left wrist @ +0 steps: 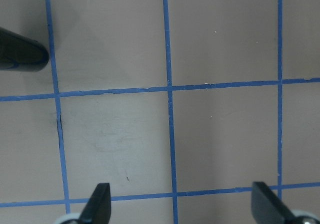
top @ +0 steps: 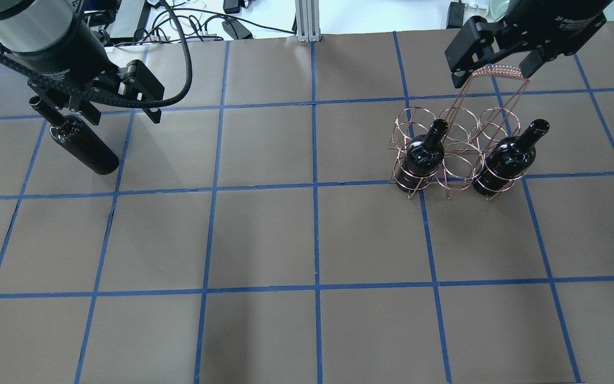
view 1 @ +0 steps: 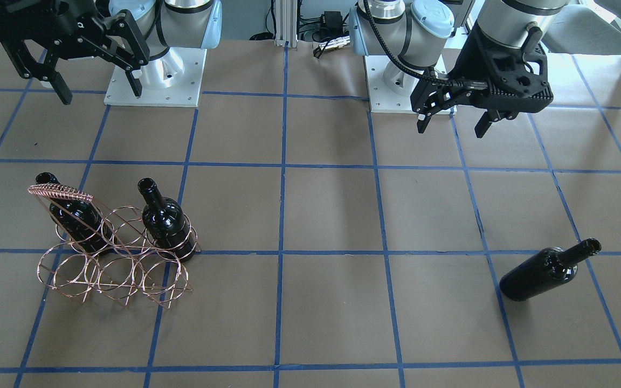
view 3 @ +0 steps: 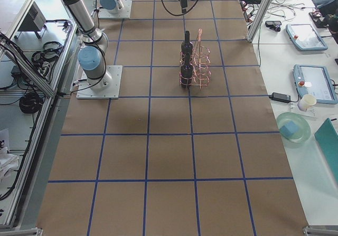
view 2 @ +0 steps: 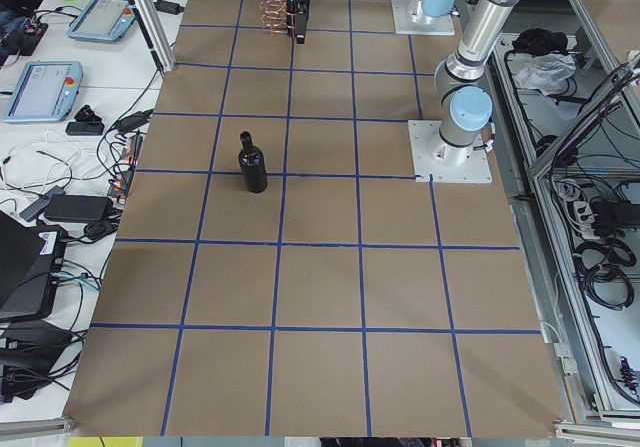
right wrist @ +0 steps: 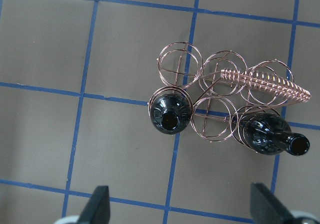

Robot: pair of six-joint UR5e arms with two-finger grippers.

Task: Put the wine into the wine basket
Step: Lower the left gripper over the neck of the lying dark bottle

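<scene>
Fingers of the left gripper (view 1: 450,131) and the right gripper (view 1: 102,97) are spread wide with nothing between them in the front-facing view. They sit at 1 and 10 o'clock, raised off the table (view 1: 332,215). The wine basket (view 1: 60,190) stands at 8 o'clock with two seated bottles (view 1: 166,222) in the end rings of its robot-side row. The wine (view 1: 550,271) stands at 4 o'clock, well apart from basket and grippers. I judge the job about two-thirds done: one bottle remains to be picked, carried across and seated, probably in the free middle ring.

Overhead, the wine (top: 83,146) at 10 o'clock has its neck in view beside the left gripper's body, so contact cannot be ruled out here. The right gripper at 1 o'clock overlaps the basket's handle in the picture, and its height cannot be read.

In the left side view the wine (view 2: 252,164) shows upright and alone. The arm ends crowd 12 o'clock, too small to read.

In the right side view the basket (view 3: 199,62) is clear, but the right gripper at 12 o'clock is cut by the frame edge.

The left wrist view catches only the wine's base (left wrist: 22,56) at 10 o'clock, outside the spread fingertips (left wrist: 100,206).

The right wrist view looks down on the basket (right wrist: 265,81): four rings are empty, and the fingertips are wide at 7 and 5 o'clock.
</scene>
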